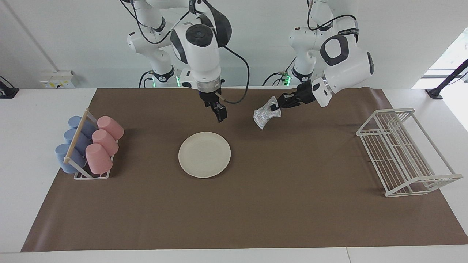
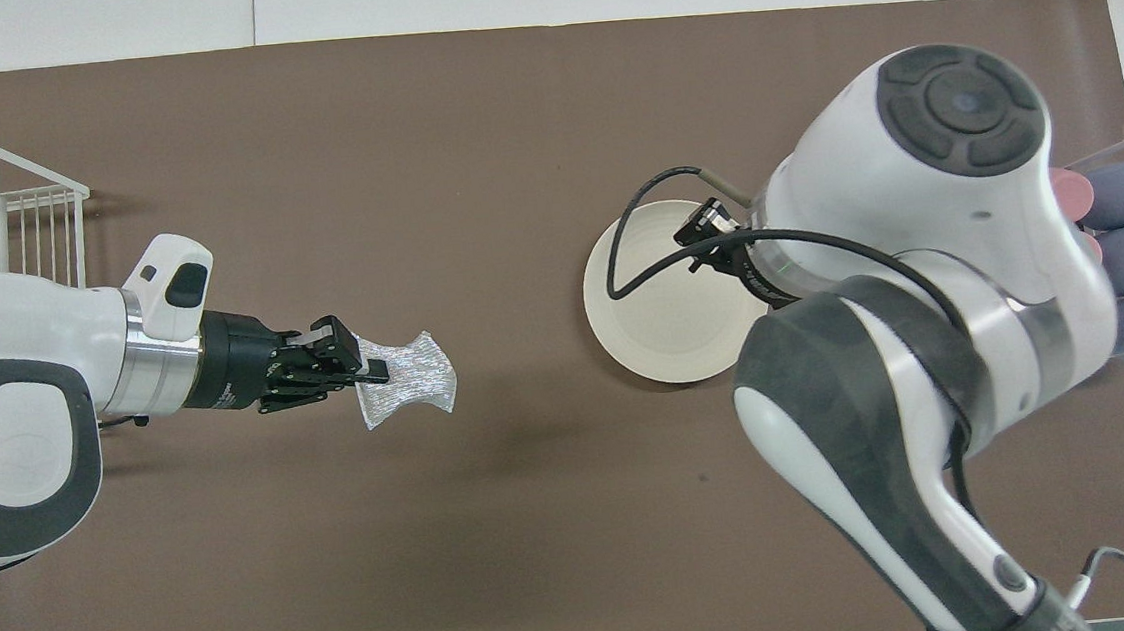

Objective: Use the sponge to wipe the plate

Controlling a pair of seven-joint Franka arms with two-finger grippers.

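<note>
**Plate bare on the mat, sponge held up in the air**

The plate (image 1: 204,154) lies flat near the middle of the brown mat (image 1: 256,212), nothing on it. The left gripper (image 1: 275,106) reaches in sideways with its fingers clamped on one edge of the sponge (image 1: 265,116), and the silvery wad hangs clear of the mat, off to the left arm's side of the plate and well apart from it. From overhead the sponge (image 2: 405,379) fans out from the left gripper (image 2: 366,373), over bare mat.

The right gripper (image 1: 220,111) points down, in the air above the mat just by the plate's edge nearest the robots; it holds nothing, and whether its fingers are apart or together I cannot tell.

At the right arm's end sits a rack of pink and blue cups (image 1: 89,146). At the left arm's end stands a white wire rack (image 1: 404,153).
</note>
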